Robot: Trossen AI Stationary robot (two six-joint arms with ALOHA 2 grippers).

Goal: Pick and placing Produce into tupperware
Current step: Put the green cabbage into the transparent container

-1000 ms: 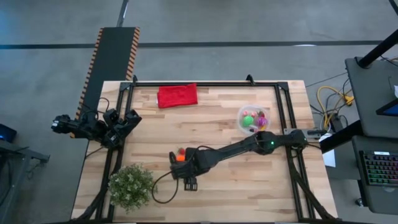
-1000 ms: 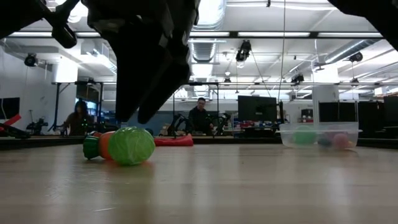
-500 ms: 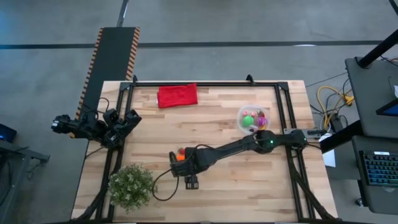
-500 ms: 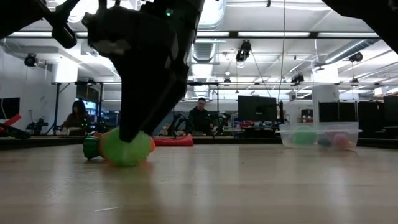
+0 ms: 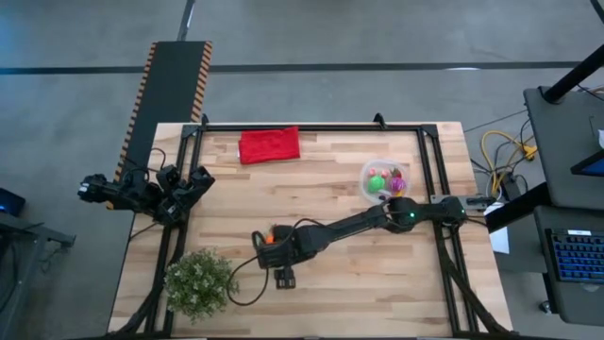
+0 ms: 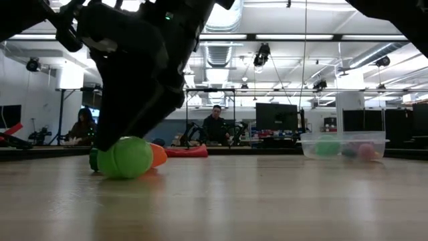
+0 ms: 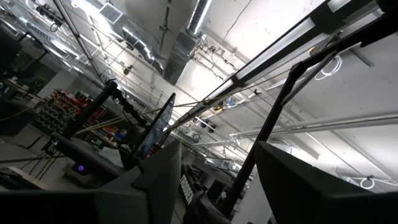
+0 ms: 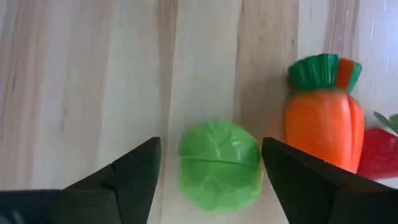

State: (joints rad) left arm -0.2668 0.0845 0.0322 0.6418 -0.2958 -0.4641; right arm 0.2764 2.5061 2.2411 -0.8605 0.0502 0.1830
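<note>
A green ball-shaped toy vegetable (image 8: 219, 165) lies on the table beside an orange toy carrot (image 8: 322, 118) and a red piece (image 8: 379, 152), left of the table's middle. In the low view the green ball (image 6: 125, 157) hides most of the carrot (image 6: 158, 155). My right gripper (image 5: 267, 240) is open, low over the green ball, one finger on each side of it (image 8: 211, 142). The clear tub (image 5: 364, 178) at the far right holds several coloured pieces. My left gripper (image 5: 198, 181) waits open high over the table's left side. My right gripper has one finger (image 8: 298, 180) against the green ball's side next to the carrot (image 8: 255, 163), and the other finger stands apart from the ball. The fingers come from above, pointing down. The ball rests on the table.
A red cloth (image 5: 269, 144) lies at the far edge. A bushy green plant (image 5: 198, 281) stands at the near left corner, close to my right gripper. The tub also shows in the low view (image 6: 342, 144). Bare wood lies between the produce and the tub.
My right gripper has gone down and a little toward the table's left edge, coming around the green ball. The green ball has shifted a little toward the table's left and now covers the carrot's green top in the low view. The carrot has stayed in place.
</note>
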